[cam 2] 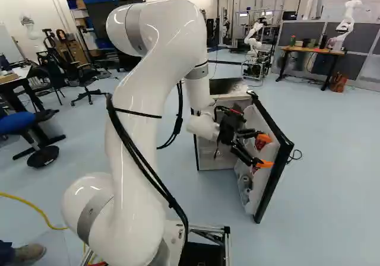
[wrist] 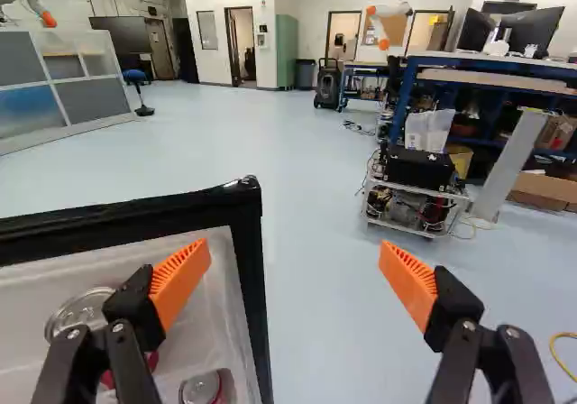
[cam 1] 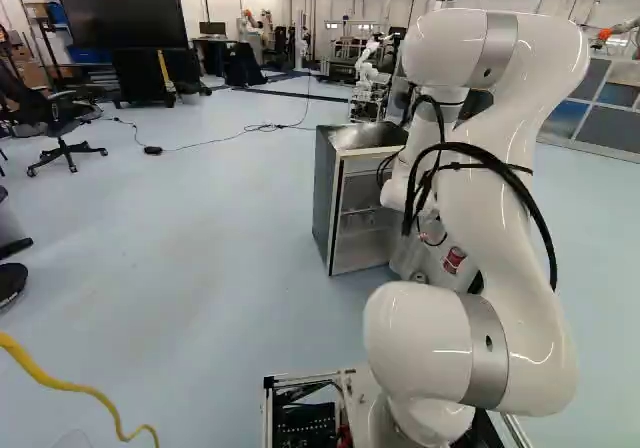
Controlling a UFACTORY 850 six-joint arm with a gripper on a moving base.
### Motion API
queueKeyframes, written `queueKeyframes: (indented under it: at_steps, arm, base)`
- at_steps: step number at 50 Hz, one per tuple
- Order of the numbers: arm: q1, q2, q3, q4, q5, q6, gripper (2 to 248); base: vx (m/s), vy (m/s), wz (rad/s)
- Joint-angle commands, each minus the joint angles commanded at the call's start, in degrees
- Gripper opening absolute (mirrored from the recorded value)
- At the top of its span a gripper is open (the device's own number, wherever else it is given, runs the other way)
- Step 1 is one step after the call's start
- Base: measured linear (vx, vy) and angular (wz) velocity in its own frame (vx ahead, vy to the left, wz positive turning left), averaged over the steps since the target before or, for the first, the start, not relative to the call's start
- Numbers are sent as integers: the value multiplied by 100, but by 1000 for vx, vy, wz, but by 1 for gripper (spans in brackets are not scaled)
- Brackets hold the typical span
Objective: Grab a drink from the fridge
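My gripper (cam 2: pixel 264 152): released, fingers wide apart
Fridge door (wrist: pixel 245 219): beneath one finger
Cans (wrist: pixel 83 310): I see them near that finger

Bright, even light leaves small glossy highlights on the white arm (cam 1: pixel 525 308).

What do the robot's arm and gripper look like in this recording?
The arm is glossy white with rounded joints and grey bands. Black cables run along its outside, held by thin black straps. The gripper is black, with two fingers carrying ribbed orange pads.
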Motion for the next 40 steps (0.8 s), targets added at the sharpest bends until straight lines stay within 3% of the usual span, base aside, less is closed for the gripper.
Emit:
queueKeyframes:
  at_steps: [40]
  arm:
    - [1072,607,1267,-611,0,0,247]
  base:
    - [0,0,0]
